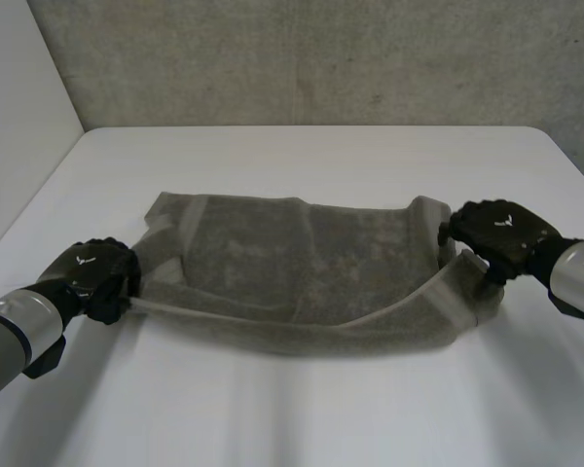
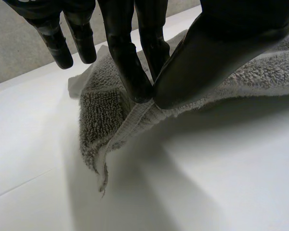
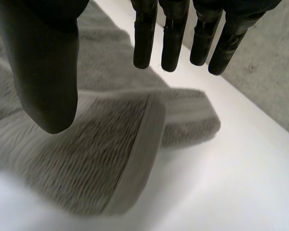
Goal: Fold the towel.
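Note:
A grey towel (image 1: 302,272) lies across the middle of the white table (image 1: 302,409), its near edge lifted in a sagging band. At the towel's left end my left hand (image 1: 99,277) pinches the near corner between thumb (image 2: 216,53) and fingers (image 2: 130,62), holding the towel's hem (image 2: 135,120) off the table. My right hand (image 1: 496,233) hovers at the right end with straight, spread fingers (image 3: 173,38) and thumb (image 3: 45,72) apart. The towel's right corner (image 3: 130,144) sits loose below that palm, untouched.
A concrete wall (image 1: 311,58) stands behind the table's far edge, and a white panel (image 1: 19,117) rises at the left. Bare tabletop stretches in front of the towel and on both sides of it.

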Robot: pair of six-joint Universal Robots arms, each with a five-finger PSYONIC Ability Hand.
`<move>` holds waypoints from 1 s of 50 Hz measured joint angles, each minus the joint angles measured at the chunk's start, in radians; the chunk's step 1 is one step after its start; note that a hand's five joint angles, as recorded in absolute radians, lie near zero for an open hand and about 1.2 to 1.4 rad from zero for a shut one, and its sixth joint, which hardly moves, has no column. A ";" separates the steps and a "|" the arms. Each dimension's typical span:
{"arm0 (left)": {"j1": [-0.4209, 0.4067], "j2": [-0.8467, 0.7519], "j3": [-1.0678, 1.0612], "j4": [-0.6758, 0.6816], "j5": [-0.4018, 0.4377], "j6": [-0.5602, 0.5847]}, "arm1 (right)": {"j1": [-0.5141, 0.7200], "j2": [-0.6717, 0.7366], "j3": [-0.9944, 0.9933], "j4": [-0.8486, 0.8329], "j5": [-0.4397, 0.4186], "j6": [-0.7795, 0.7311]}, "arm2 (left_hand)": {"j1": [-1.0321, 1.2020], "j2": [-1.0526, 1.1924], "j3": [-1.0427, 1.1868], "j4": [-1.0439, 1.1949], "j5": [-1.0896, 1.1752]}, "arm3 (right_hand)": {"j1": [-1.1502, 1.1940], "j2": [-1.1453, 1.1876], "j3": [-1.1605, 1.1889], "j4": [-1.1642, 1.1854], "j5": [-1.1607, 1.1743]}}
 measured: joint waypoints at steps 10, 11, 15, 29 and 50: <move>-0.004 0.001 -0.003 -0.001 0.001 0.001 | 0.076 0.138 -0.190 0.135 0.048 0.007 | 0.000 0.000 0.000 0.000 0.000 | -0.009 -0.012 0.000 0.000 -0.007; -0.004 0.001 -0.003 -0.001 0.001 0.001 | 0.087 0.161 -0.213 0.163 0.061 -0.002 | 0.000 0.000 0.000 0.000 0.000 | -0.006 -0.011 0.000 0.000 0.002; -0.004 0.001 -0.005 -0.002 0.001 0.000 | 0.114 0.220 -0.269 0.235 0.107 -0.046 | 0.000 0.000 0.000 0.000 0.000 | 0.014 -0.005 0.000 0.000 0.051; 0.004 0.001 -0.008 -0.001 0.001 0.001 | 0.118 0.239 -0.291 0.273 0.160 -0.121 | 0.000 0.000 0.000 0.000 0.000 | 0.628 0.612 0.000 0.000 0.657; 0.035 0.157 -0.016 -0.171 -0.002 0.000 | 0.004 -0.174 0.002 0.296 0.113 -0.120 | 0.000 0.000 0.000 0.000 0.000 | 0.811 0.776 0.000 0.000 0.854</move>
